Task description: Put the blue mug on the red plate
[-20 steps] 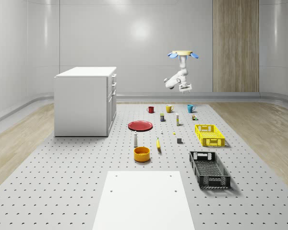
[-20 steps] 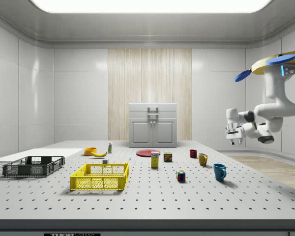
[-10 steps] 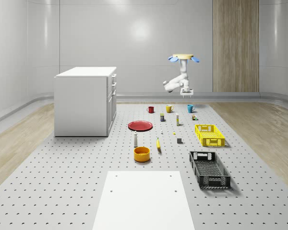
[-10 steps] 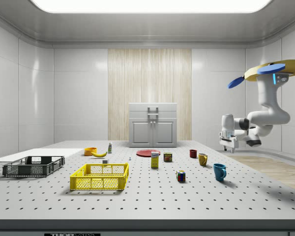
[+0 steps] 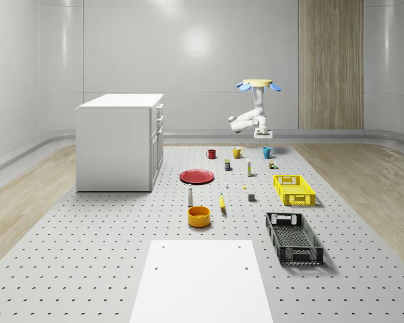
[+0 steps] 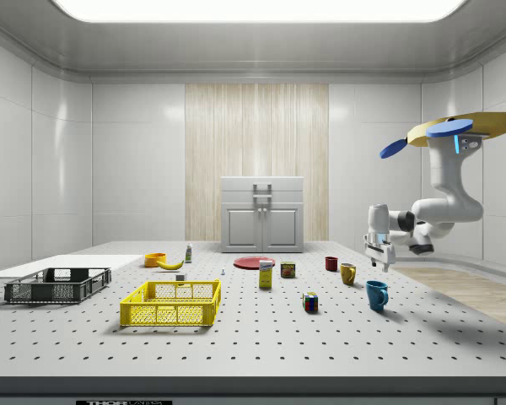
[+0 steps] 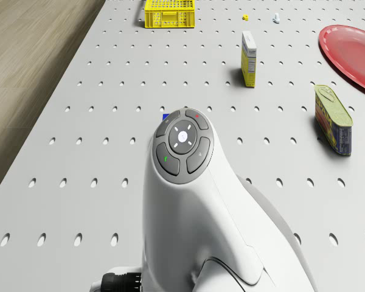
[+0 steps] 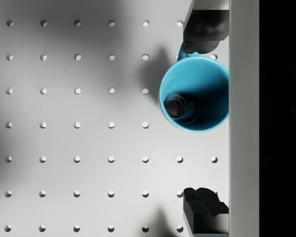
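- Since a second ago, the drone (image 6: 460, 131) has been lowered, and the gripper (image 6: 378, 257) brought nearer the table (image 5: 108, 269).
- Directly below the spread, empty fingers (image 8: 204, 207), the blue mug (image 8: 195, 94) is seen upright.
- The red plate (image 5: 197, 176) lies well apart.

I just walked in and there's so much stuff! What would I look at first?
Probably the flying drone, hovering above the far end of the table, its tool hanging open above the blue mug. Next, the big red plate beside the white cabinet, and the bright yellow crate.
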### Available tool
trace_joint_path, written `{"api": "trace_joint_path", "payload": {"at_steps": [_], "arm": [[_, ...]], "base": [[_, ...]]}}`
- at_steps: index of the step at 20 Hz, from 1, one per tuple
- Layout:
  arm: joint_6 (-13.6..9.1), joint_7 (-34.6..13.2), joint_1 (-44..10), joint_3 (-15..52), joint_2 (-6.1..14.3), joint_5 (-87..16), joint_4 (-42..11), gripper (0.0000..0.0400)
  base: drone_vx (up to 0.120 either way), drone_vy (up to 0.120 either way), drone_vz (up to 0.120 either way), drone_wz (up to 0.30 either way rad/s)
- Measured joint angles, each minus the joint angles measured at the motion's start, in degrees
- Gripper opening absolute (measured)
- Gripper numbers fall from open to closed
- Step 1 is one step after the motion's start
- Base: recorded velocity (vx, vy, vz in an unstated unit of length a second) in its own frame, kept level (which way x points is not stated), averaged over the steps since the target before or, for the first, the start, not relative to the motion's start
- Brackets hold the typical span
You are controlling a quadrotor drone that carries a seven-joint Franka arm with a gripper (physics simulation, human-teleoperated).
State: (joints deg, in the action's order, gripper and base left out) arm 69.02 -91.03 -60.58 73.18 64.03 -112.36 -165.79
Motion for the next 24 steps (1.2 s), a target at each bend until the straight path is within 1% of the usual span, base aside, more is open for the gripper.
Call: {"api": "trace_joint_path", "payload": {"at_steps": [2,8,10,14,21,24], "arm": [[0.5,-0.2,-0.3,0.2,0.6,0.3,0.0,0.0400],[2.0,-0.9,-1.0,0.8,2.4,1.2,0.2,0.0400],[2.6,-1.1,-1.2,1.0,2.9,1.5,0.2,0.0400],[3.7,-1.4,-1.5,1.1,4.1,1.9,0.3,0.0400],[7.8,-0.8,-1.1,-2.7,7.1,-1.1,1.1,0.0400],[9.1,-0.1,-0.6,-3.6,8.1,-1.8,1.4,0.0400]], "base": [[0.100,0.000,-0.040,0.000],[0.007,0.000,-0.113,0.000],[0.120,0.000,0.000,0.000],[0.010,0.000,0.000,0.000],[0.000,0.000,0.000,0.000],[0.000,0.000,0.000,0.000]]}}
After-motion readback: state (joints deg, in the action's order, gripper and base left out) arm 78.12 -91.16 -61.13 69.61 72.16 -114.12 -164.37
